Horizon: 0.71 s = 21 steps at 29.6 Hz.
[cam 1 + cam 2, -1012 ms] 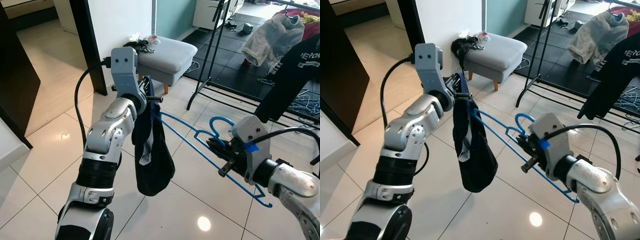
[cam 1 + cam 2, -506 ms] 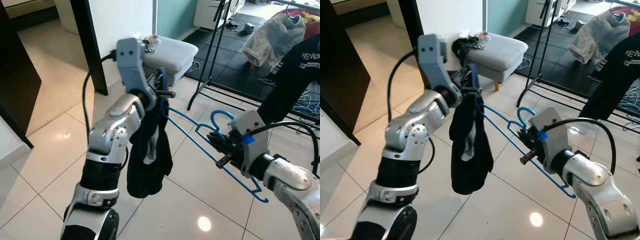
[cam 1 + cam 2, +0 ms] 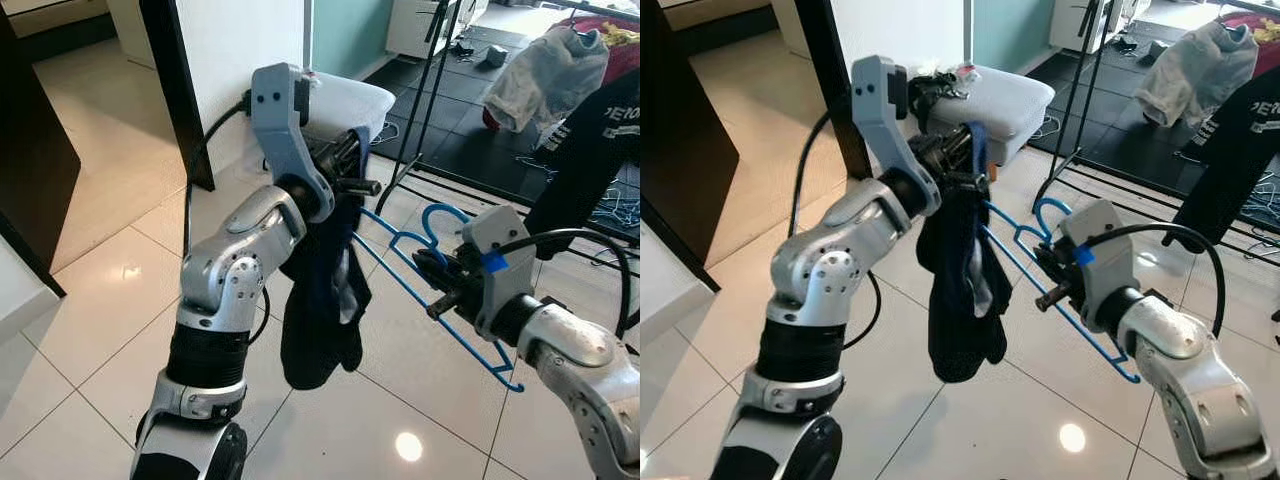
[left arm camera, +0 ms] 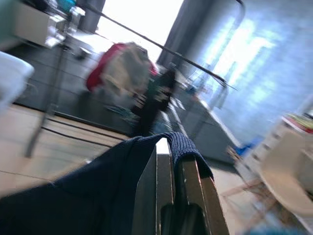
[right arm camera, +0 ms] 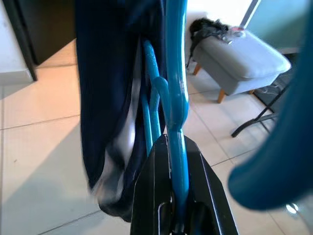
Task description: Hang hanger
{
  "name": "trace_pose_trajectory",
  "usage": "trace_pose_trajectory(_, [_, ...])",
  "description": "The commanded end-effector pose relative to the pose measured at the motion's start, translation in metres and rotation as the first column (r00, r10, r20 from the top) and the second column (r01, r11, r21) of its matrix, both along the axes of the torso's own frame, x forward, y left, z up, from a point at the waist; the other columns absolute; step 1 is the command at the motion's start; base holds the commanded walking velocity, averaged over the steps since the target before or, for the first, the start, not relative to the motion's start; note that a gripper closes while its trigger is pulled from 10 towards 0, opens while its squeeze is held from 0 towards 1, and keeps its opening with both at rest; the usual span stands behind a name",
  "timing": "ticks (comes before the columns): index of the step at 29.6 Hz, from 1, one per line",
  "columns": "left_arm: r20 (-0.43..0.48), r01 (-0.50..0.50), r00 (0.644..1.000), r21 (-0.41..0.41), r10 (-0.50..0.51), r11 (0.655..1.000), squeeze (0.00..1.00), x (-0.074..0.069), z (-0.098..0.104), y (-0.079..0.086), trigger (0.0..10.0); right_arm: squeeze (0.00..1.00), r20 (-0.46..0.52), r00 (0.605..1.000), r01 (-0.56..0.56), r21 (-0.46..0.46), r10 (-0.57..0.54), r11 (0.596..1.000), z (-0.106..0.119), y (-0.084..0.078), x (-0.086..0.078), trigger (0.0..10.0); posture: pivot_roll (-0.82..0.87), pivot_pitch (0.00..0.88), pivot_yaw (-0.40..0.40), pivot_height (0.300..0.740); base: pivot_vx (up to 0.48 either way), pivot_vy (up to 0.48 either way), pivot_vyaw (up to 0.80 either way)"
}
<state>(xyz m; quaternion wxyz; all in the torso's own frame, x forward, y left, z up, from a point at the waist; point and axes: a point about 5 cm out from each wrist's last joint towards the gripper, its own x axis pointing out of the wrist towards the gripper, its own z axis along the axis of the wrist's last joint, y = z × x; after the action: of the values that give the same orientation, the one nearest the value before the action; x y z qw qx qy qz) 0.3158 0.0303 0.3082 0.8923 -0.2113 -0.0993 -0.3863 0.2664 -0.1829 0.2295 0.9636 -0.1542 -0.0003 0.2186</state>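
A two-armed silver robot stands on a glossy tiled floor, seen from its head camera looking down. In the centre of the frame, the left gripper (image 3: 352,172) is raised and clenched on the top edge of a dark navy garment (image 3: 322,300), which droops in loose folds towards the lower middle of the frame; the left wrist view shows the ribbed cloth pinched between the black fingers (image 4: 188,188). At the right of the frame, the right gripper (image 3: 432,272) is closed around a blue wire hanger (image 3: 452,335) just below its hook, which curls upward at centre right. The right wrist view shows the blue wire running up from between the fingertips with the garment hanging just beside it. One end of the hanger reaches left to the cloth under the left gripper; the other slopes to the lower right. Behind, at upper centre, sits a grey footstool (image 3: 1012,100), and a black clothes rack (image 3: 430,90) with hanging clothes fills the upper right. The step in hand appears to be getting the garment onto the hanger before hanging it. To do it well, keep the hanger steady and level, hold the cloth firmly, and make sure fabric sits over the hanger's end before letting go, or it may slide off.
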Motion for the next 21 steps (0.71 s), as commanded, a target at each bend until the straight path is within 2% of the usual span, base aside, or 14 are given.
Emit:
trace_pose_trajectory(1, [0.027,0.086,0.996,-0.017,-0.086,0.996,0.00,-0.011,0.004,-0.010,10.0,0.00,0.027,0.999,0.018,0.003,-0.018,1.000,0.002,-0.001,0.002,10.0,-0.02,0.146,0.028,0.740,0.000,0.000,0.00])
trace_pose_trajectory(4, [0.022,0.162,0.987,-0.012,-0.161,0.987,0.00,-0.019,0.002,-0.015,10.0,0.00,0.084,0.994,0.066,0.028,-0.068,0.997,0.011,-0.003,0.008,10.0,-0.02,0.146,0.028,0.740,0.000,0.000,0.00])
trace_pose_trajectory(9, [0.009,0.174,0.985,-0.041,-0.174,0.984,0.00,-0.020,0.004,-0.014,10.0,0.00,0.105,0.988,0.113,0.030,-0.115,0.993,0.015,-0.007,0.012,10.0,-0.02,0.145,0.027,0.740,0.000,0.000,0.00])
trace_pose_trajectory(10, [-0.024,0.191,0.981,-0.114,-0.195,0.975,0.00,-0.017,0.008,-0.010,10.0,0.00,0.122,0.976,0.178,0.034,-0.180,0.984,0.016,-0.013,0.018,10.0,-0.02,0.143,0.025,0.740,0.000,0.000,0.00])
trace_pose_trajectory(13, [-0.035,0.198,0.978,-0.136,-0.204,0.971,0.00,-0.016,0.009,-0.008,10.0,0.00,0.129,0.971,0.198,0.036,-0.201,0.980,0.017,-0.015,0.020,10.0,-0.02,0.141,0.025,0.740,0.000,0.000,0.00])
trace_pose_trajectory(17, [-0.058,0.226,0.971,-0.116,-0.234,0.967,0.00,-0.015,0.002,-0.008,10.0,0.00,0.169,0.960,0.211,0.087,-0.223,0.974,0.024,-0.017,0.023,10.0,-0.02,0.137,0.023,0.740,0.000,0.000,0.00])
trace_pose_trajectory(19, [-0.088,0.249,0.963,-0.060,-0.254,0.967,0.00,-0.018,-0.013,-0.013,10.0,0.00,0.213,0.955,0.175,0.156,-0.207,0.972,0.033,-0.015,0.024,10.0,-0.02,0.134,0.020,0.740,0.000,0.000,0.00])
trace_pose_trajectory(21, [-0.103,0.265,0.958,-0.046,-0.269,0.963,0.00,-0.019,-0.019,-0.016,10.0,0.00,0.229,0.954,0.156,0.172,-0.193,0.973,0.037,-0.013,0.024,10.0,-0.02,0.133,0.019,0.740,0.000,0.000,0.00])
